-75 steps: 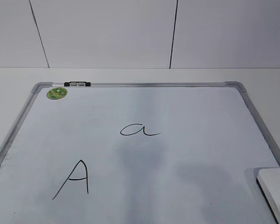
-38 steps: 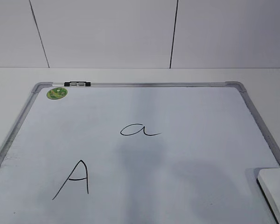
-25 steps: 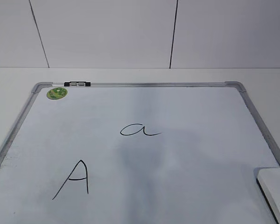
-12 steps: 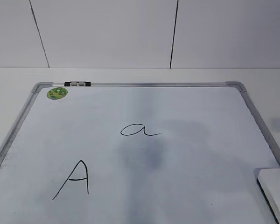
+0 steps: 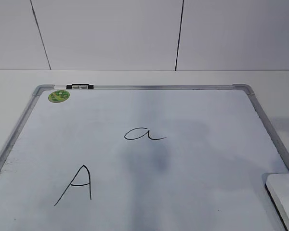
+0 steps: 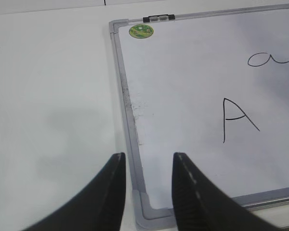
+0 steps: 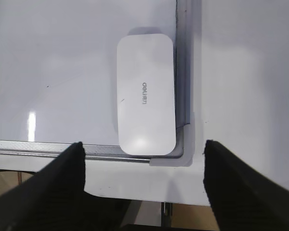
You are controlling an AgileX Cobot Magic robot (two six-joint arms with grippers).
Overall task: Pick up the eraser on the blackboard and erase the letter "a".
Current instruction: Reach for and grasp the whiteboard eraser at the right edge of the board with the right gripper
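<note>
The blackboard (image 5: 202, 110) is a white dry-erase board with a grey frame, lying flat. The small cursive letter "a" (image 5: 143, 134) sits near its middle and also shows in the left wrist view (image 6: 269, 59). The white eraser (image 5: 284, 197) lies in the board's near right corner, seen whole in the right wrist view (image 7: 145, 94). My right gripper (image 7: 142, 154) is wide open and empty, above the table edge just short of the eraser. My left gripper (image 6: 148, 161) is open and empty over the board's near left corner (image 6: 147, 211). Neither gripper shows in the exterior view.
A larger capital "A" (image 5: 77, 185) is drawn at the board's near left. A green round sticker (image 5: 58, 96) and a small black-and-clear clip (image 5: 80, 86) sit at the far left of the frame. White table surrounds the board; a wall stands behind.
The board, letters and eraser have not moved. The faint shadows on the board's right half have shifted towards the right edge.
</note>
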